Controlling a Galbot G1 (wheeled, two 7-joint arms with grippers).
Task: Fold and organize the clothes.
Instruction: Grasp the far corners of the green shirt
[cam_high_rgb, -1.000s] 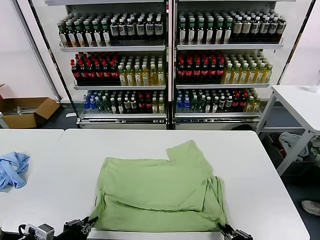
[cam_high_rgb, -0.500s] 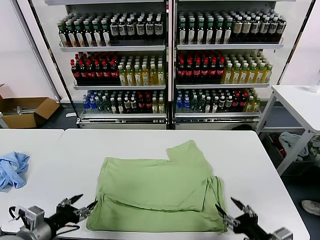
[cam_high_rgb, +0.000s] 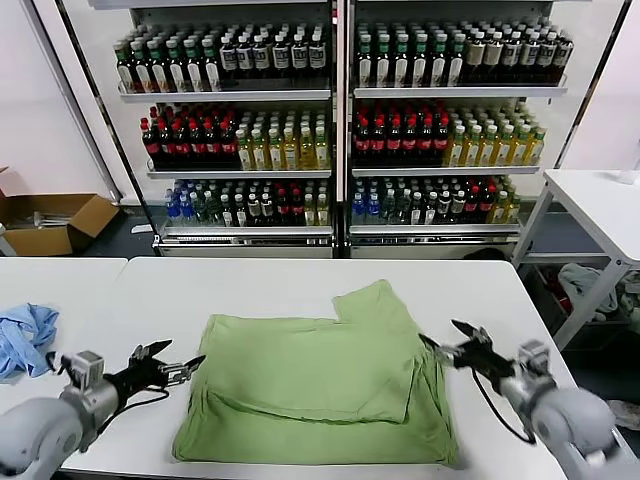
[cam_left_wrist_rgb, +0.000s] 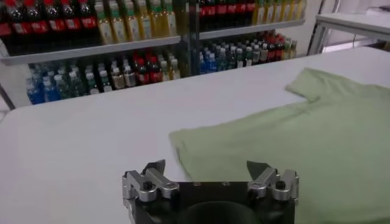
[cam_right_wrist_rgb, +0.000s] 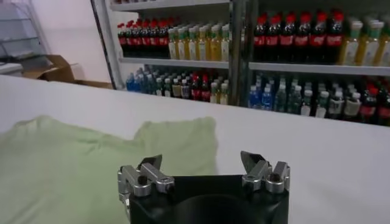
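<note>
Shirt (cam_high_rgb: 320, 385) lies mid-table (cam_high_rgb: 300, 275), already folded into a rough rectangle, one sleeve flap sticking out on its far edge. No collar or print showing; looks face-down or folded in.

Left gripper (cam_high_rgb: 168, 366) sits just off the shirt's left edge, low over the table, jaws spread wide, holding nothing. Right gripper (cam_high_rgb: 455, 346) is at the shirt's right edge, over or just beside the cloth, also wide open and empty. Both wrist views agree: fingers apart, only cloth and bare table ahead.

My read: between folds. Both sides are released, next grasp not started. Next move probably needs each gripper to drop onto an edge or corner and pinch both layers, then carry it across. Near-right part of the shirt has ridged, bunched layers, so grabbing only the top layer is the risk there.

Room: bare table left, right and beyond the shirt. Shirt's near edge is close to the table's near edge, so little margin that side. Blue cloth (cam_high_rgb: 25, 338) is well left of the shirt, behind the left gripper, out of the way.
</note>
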